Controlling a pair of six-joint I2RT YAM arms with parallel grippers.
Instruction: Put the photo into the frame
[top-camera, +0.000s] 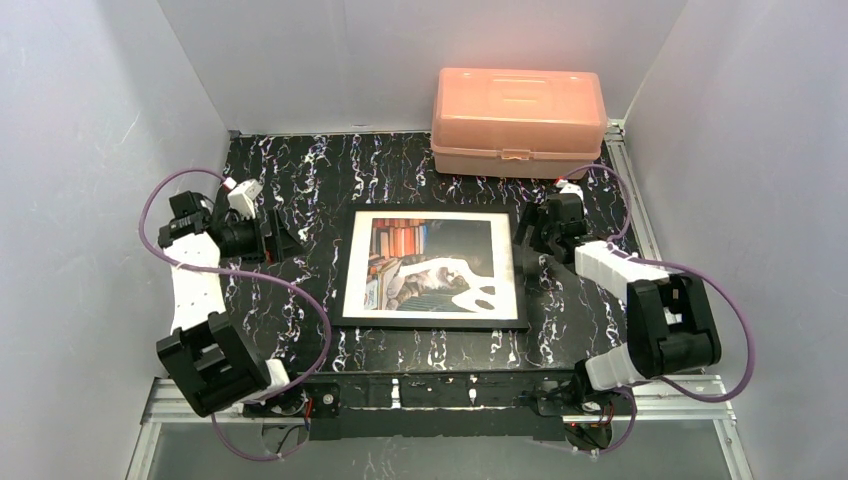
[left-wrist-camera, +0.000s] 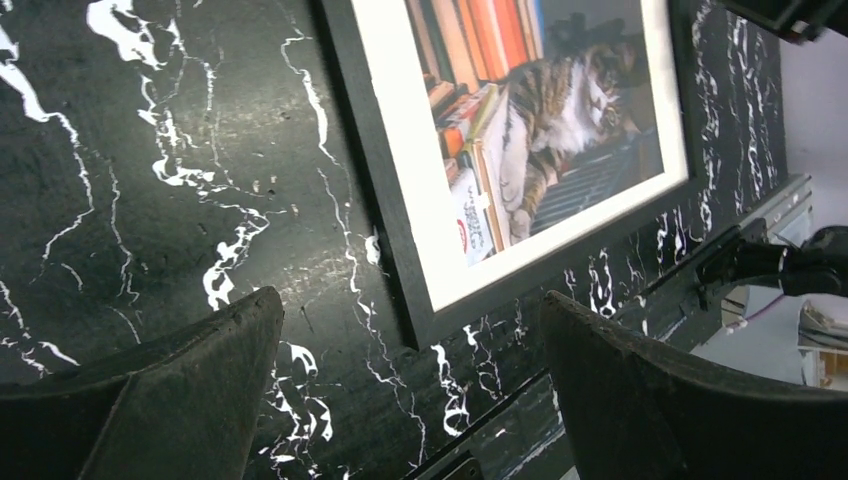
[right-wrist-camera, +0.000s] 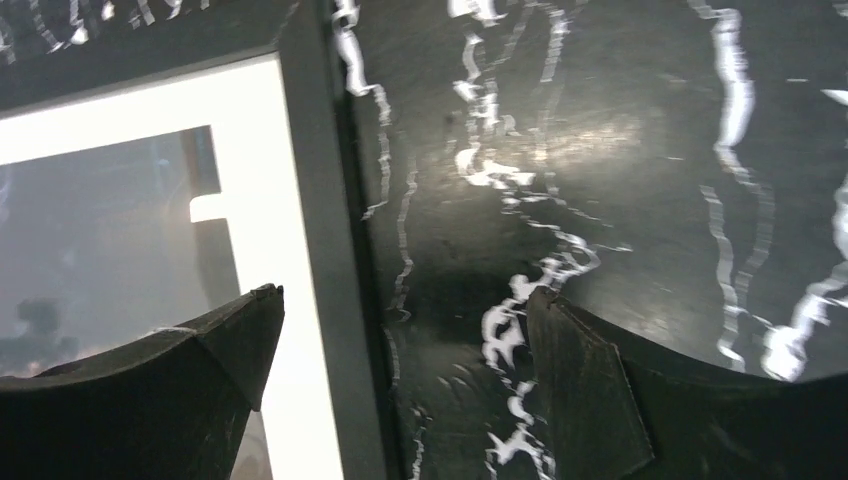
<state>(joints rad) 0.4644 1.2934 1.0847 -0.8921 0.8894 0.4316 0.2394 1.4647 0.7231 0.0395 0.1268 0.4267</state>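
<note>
Black thin-rimmed rectangular picture frame (top-camera: 431, 322) lies flat on the marbled black table (top-camera: 300, 180), with the white-bordered cat photo (top-camera: 432, 266) showing under its glass. It looks rigid, light and breakable, best pinched at the rim. The left hand (top-camera: 283, 238) and right hand (top-camera: 527, 245) gape empty beside it.

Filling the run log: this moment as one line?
photo: in frame | left pincer: open, empty, left of frame | right pincer: open, empty, over frame's right edge
</note>
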